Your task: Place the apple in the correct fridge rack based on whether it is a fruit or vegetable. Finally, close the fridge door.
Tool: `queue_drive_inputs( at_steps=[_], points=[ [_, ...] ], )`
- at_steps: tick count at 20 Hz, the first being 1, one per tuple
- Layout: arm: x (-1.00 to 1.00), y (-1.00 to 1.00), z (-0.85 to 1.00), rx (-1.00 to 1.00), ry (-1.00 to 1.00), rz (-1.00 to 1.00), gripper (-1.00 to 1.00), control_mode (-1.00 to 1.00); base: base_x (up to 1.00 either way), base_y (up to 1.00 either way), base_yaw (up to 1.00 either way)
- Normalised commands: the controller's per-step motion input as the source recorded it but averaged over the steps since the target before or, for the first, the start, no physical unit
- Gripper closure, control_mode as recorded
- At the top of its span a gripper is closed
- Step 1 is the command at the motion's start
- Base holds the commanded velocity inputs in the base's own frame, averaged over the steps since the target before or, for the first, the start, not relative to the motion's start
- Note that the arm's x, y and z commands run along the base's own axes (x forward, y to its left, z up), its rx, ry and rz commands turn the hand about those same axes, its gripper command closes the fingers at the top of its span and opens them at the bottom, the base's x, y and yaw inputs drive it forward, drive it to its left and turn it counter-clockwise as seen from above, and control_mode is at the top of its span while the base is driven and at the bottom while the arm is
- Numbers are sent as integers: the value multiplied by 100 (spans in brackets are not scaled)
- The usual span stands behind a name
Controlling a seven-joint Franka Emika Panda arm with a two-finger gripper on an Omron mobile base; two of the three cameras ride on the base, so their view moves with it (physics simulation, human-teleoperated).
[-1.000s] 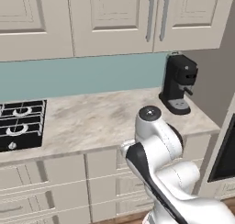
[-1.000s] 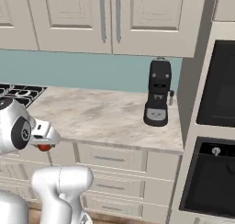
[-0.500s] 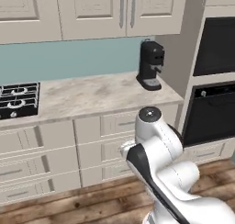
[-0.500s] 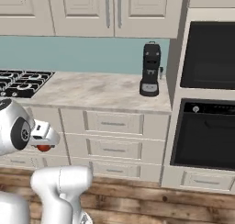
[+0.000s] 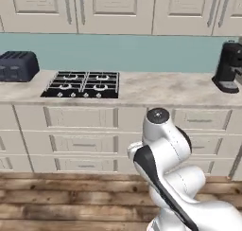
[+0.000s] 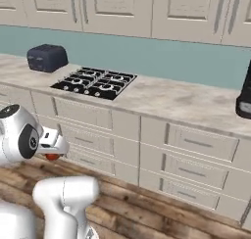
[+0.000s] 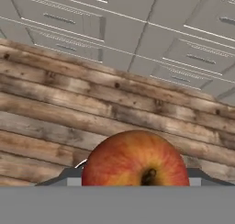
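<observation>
The red apple (image 7: 135, 159) fills the bottom middle of the hand view, stem dimple facing the camera, with my gripper (image 7: 135, 176) shut on it and a dark fingertip showing at each side. In the right base view a sliver of the apple (image 6: 52, 156) peeks out under the white hand at my gripper (image 6: 53, 151), low at the left, above the wooden floor. The arm's elbow (image 5: 160, 130) is folded close to the base. The fridge and the fridge rack are out of view.
A marble counter (image 5: 156, 90) over cream drawers runs ahead, carrying a black gas hob (image 5: 84, 84), a dark toaster (image 5: 18, 66) at the left and a black coffee machine (image 5: 228, 67) at the right. Wall cabinets hang above. Wooden floor (image 7: 69, 103) lies below the hand.
The whole scene has slid right as the camera moved: the oven left the views, the coffee machine went to the right edge, hob and toaster came in. The apple stays gripped.
</observation>
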Motion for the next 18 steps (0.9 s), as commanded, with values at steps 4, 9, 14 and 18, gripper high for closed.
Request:
queue_drive_inputs(
  at_steps=[4, 9, 14, 18],
  points=[
    [0, 0, 0, 0, 0, 0, 100, 100, -7, 79, 71],
    [0, 0, 0, 0, 0, 0, 100, 100, 0, 23, 49],
    [0, 0, 0, 0, 0, 0, 100, 100, 0, -55, -76],
    [0, 0, 0, 0, 0, 0, 100, 100, 0, 12, -71]
  ],
)
